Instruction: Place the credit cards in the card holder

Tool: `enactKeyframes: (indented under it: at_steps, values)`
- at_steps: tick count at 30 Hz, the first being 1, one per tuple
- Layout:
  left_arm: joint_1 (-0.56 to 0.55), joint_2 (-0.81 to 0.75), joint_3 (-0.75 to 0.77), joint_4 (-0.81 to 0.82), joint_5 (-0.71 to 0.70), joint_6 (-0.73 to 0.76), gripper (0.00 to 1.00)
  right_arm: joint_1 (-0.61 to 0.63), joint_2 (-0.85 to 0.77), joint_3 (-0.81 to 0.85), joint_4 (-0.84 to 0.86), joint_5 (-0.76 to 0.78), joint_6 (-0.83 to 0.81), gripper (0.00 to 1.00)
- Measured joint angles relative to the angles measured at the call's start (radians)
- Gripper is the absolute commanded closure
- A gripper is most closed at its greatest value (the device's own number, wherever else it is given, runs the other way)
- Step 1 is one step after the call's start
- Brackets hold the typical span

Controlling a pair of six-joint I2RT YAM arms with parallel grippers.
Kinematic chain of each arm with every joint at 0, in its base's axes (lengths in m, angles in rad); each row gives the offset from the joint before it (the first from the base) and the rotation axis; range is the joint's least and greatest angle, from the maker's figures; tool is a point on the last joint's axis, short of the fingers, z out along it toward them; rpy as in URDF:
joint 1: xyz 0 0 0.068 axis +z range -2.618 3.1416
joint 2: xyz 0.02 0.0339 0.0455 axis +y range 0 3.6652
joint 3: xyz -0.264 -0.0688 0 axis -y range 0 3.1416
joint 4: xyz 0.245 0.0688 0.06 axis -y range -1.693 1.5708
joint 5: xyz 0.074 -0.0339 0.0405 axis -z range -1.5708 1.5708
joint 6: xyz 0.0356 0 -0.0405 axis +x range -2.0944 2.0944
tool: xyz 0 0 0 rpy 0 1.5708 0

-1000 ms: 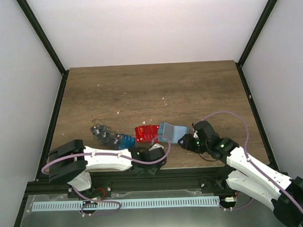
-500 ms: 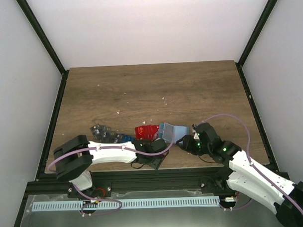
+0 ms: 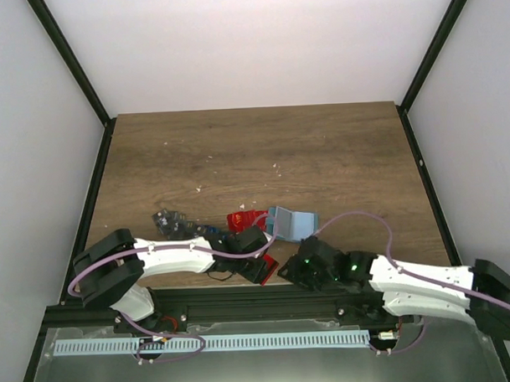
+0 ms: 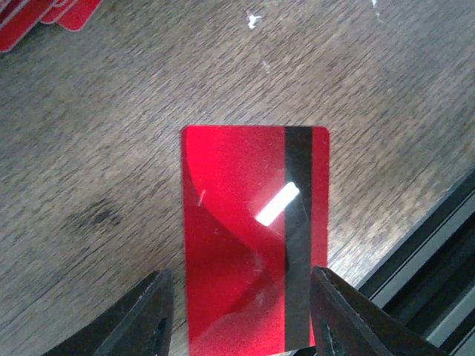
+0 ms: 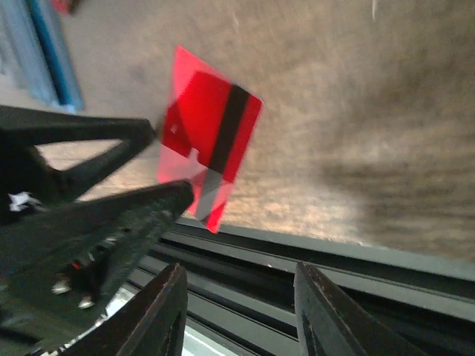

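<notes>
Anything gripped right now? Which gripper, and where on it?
No, nothing yet. The left gripper's open fingers are over the near short end of a red card lying on the table. The right gripper is open and empty.

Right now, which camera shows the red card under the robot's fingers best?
The left wrist view: the red card fills the middle, sharp, with its black stripe plain to see. The right wrist view shows it blurred and tilted. The top view shows only a small red sliver, far away.

No word, number or logo can be read anywhere: the red card [image 4: 237,237] shows only a plain black stripe [image 4: 298,222], and the other cards [image 3: 171,221] are too small to make out
</notes>
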State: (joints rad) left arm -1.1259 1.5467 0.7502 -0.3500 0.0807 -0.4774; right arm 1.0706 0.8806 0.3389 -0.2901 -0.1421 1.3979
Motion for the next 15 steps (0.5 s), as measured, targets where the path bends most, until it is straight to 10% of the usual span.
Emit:
enactKeyframes:
  at_steps: [15]
  values:
    - [0.001, -0.013, -0.052, 0.101, 0.074, 0.006, 0.64, 0.169, 0.296, 0.009, 0.234, 0.082, 0.227, 0.59]
